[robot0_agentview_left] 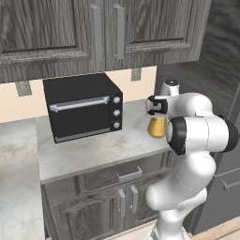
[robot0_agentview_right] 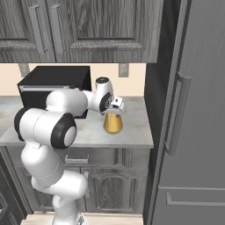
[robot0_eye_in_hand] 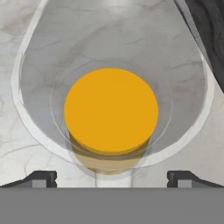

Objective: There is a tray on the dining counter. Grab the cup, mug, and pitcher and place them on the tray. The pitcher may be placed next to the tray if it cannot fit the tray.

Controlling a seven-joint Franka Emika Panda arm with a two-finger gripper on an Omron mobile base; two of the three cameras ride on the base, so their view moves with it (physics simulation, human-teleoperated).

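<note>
The pitcher (robot0_agentview_left: 157, 128) (robot0_agentview_right: 113, 123) stands upright near the right end of a pale stone kitchen counter (robot0_agentview_left: 93, 152), clear glass with orange-yellow in its lower half. The hand view looks straight down into its mouth, with the orange base (robot0_eye_in_hand: 111, 109) centred. My gripper (robot0_eye_in_hand: 112, 180) hangs directly above the pitcher, open, its two dark fingertips (robot0_eye_in_hand: 41, 179) wide apart on either side of the rim and holding nothing. In the base views the hand (robot0_agentview_right: 115, 104) sits just over the pitcher's neck. The tray, cup, mug and dining counter are out of view.
A black toaster oven (robot0_agentview_left: 82, 108) (robot0_agentview_right: 52, 81) stands on the counter left of the pitcher. Dark wood upper cabinets (robot0_agentview_left: 98, 33) hang overhead. A tall grey fridge-like unit (robot0_agentview_right: 193, 114) closes the counter's right end. Cabinet doors (robot0_agentview_left: 122, 197) run below the counter.
</note>
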